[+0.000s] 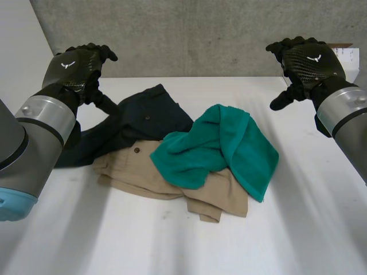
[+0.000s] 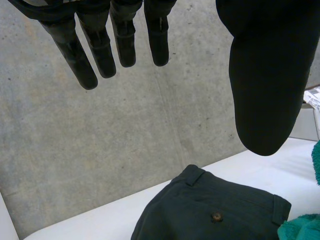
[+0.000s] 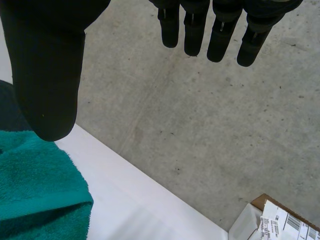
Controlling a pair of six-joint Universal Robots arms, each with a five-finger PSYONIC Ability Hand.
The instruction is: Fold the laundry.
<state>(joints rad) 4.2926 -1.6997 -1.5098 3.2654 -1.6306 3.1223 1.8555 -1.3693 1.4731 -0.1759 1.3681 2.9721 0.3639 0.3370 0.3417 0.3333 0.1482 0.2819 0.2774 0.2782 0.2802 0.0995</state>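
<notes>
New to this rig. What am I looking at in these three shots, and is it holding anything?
A two-armed robot with black hands at a white table. The head view looks down from between the arms; each wrist view looks along that arm's own palm. The left hand and right hand hang above the table, fingers straight, holding nothing. On the table lies a pile: a teal towel on a tan garment, next to a dark garment.
</notes>
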